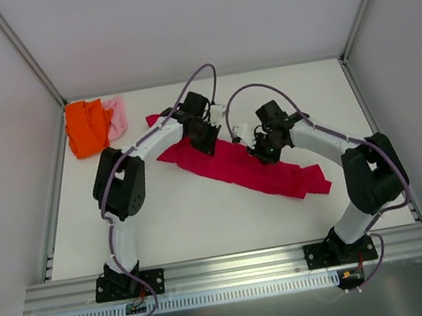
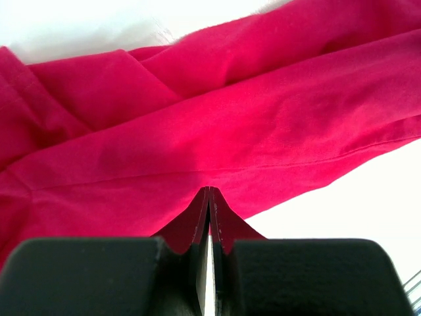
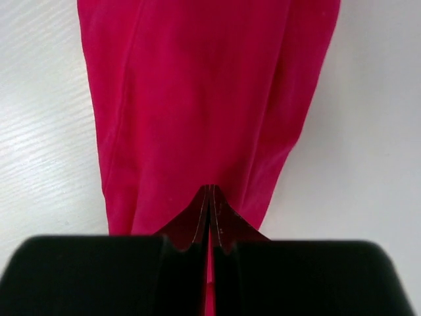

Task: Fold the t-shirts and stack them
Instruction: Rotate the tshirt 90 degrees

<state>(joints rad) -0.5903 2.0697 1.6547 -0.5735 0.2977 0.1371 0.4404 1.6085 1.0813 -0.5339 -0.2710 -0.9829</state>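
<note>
The crimson-red t-shirt lies bunched in a long diagonal strip across the middle of the table, from back left to front right. My left gripper is shut over its upper left part. In the left wrist view the closed tips point at the red cloth with no fold pinched between them. My right gripper is shut over the strip's middle, its tips just above the red cloth. The orange t-shirt lies crumpled in the back left corner, with a bit of the pale pink t-shirt beside it.
The white table is walled at the back and both sides by white panels on aluminium posts. An aluminium rail carries both arm bases along the near edge. Cables loop above both wrists.
</note>
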